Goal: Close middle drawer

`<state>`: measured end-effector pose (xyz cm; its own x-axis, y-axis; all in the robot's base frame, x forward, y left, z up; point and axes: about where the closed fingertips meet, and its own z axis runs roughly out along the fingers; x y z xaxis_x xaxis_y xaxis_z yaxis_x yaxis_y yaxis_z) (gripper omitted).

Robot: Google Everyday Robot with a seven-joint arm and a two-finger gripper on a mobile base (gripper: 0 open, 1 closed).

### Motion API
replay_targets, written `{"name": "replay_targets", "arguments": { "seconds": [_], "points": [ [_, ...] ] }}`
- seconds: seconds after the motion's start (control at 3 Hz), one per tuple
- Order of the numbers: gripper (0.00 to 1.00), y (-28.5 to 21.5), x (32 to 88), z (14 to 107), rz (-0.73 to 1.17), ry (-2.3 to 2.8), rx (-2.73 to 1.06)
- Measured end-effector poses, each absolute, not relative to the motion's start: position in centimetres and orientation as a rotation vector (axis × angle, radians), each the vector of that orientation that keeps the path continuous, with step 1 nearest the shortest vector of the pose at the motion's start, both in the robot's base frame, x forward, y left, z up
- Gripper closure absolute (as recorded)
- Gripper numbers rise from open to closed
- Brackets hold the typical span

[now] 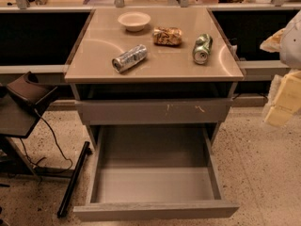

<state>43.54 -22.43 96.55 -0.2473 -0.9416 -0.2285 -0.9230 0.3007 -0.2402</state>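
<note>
The middle drawer (pixel 155 210) of the grey wood-grain cabinet is pulled far out toward me. Its plain front panel is near the bottom of the view and its smooth grey interior (pixel 155 182) holds nothing. Above it sits the drawer front with pale scratch marks (pixel 155 111), nearly flush with the cabinet. My gripper (pixel 282 108) shows as pale blocks at the right edge, to the right of the cabinet at about the height of the scratched front. It is apart from the open drawer.
On the cabinet top (pixel 94 65) lie a white bowl (pixel 134 20), a crushed silver can (pixel 129 58), a brown can and a green can (pixel 202 48). A dark chair (pixel 23 102) and a black bar (pixel 73 180) are on the floor at left.
</note>
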Motion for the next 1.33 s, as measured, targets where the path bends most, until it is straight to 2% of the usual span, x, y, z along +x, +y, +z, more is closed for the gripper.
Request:
{"name": "replay_targets", "arguments": {
  "seconds": [0.67,1.0,1.33],
  "points": [
    [0.0,-27.0,39.1,89.8,-0.051,2.43,-1.568],
    [0.0,-27.0,39.0,89.5,-0.051,2.429,-1.565],
    [0.0,-27.1,37.7,85.2,0.038,2.445,-1.532]
  ]
}}
